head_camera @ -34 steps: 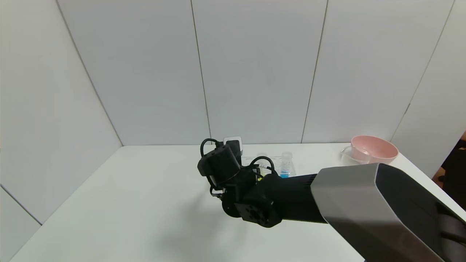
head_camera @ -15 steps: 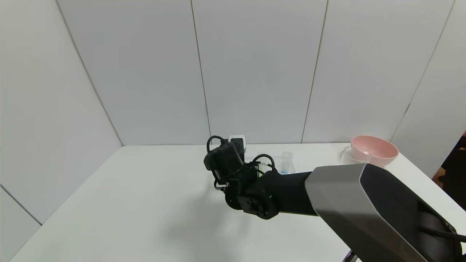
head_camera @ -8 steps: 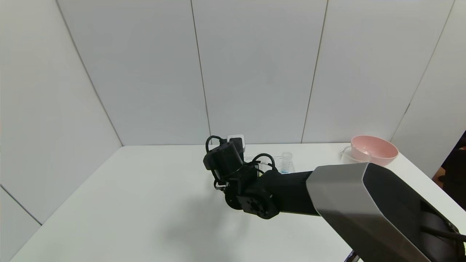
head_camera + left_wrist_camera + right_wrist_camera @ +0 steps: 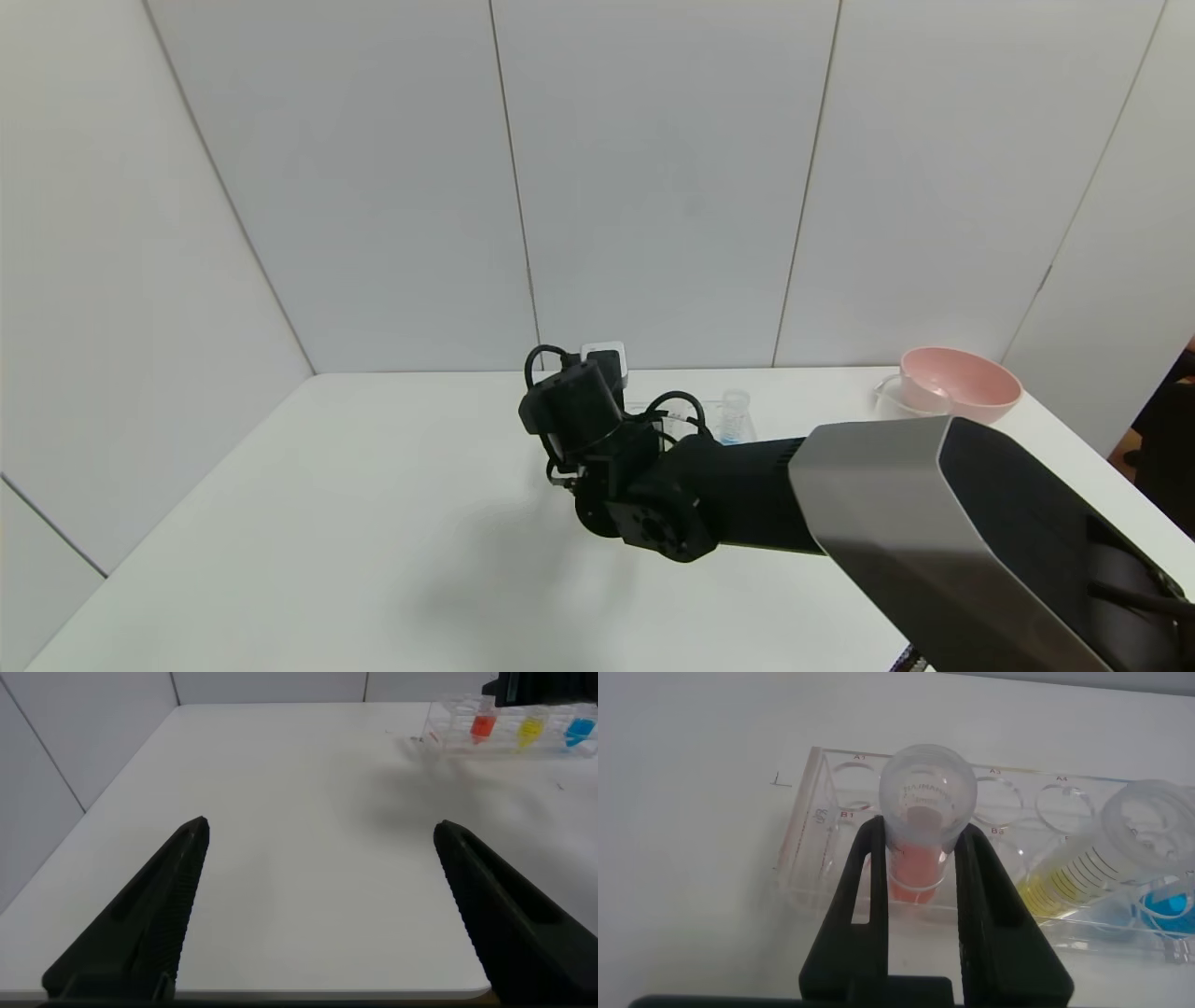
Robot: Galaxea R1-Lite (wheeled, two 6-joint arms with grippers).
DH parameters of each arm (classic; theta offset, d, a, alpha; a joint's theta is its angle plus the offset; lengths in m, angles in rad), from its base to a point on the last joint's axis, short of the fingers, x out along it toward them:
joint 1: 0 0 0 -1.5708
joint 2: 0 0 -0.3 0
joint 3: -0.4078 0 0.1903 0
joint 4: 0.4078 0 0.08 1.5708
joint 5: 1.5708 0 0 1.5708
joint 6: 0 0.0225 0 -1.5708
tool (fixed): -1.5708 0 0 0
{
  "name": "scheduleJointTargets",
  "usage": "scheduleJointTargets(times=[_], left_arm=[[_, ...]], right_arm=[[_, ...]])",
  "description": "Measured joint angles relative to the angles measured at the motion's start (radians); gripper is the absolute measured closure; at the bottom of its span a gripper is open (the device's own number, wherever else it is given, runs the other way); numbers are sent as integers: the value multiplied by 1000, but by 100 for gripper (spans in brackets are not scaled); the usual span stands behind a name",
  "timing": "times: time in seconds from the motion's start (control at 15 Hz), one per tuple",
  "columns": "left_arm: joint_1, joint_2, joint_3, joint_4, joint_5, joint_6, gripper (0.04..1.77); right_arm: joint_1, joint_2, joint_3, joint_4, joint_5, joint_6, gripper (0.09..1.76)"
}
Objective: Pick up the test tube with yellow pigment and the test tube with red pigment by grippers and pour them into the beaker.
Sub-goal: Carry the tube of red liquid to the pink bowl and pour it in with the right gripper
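While the left hand [image 4: 318, 905] hangs released over the desk [image 4: 299, 859], the right hand [image 4: 920, 887] grasps the red tube [image 4: 920, 826] in its rack [image 4: 808, 831].

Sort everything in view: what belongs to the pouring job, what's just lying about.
Job:
- red test tube, between the right tool's fingers
- yellow test tube
- beaker
- left tool, open, away from the rack

Lying about:
- blue test tube
- clear rack
- pink bowl

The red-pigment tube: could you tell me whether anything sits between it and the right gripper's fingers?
Nothing visible does: the right gripper already has a finger on each side of the test tube with red pigment, which stands in the clear rack.
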Motion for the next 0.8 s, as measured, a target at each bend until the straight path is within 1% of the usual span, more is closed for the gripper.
scheduleJointTargets(times=[0.4,0.8], left_arm=[[0,0,0,0,0,0,9],[0,0,0,0,0,0,9]], right_arm=[[7,-72,-2,1,1,-66,137],[26,-144,21,3,-4,-74,137]])
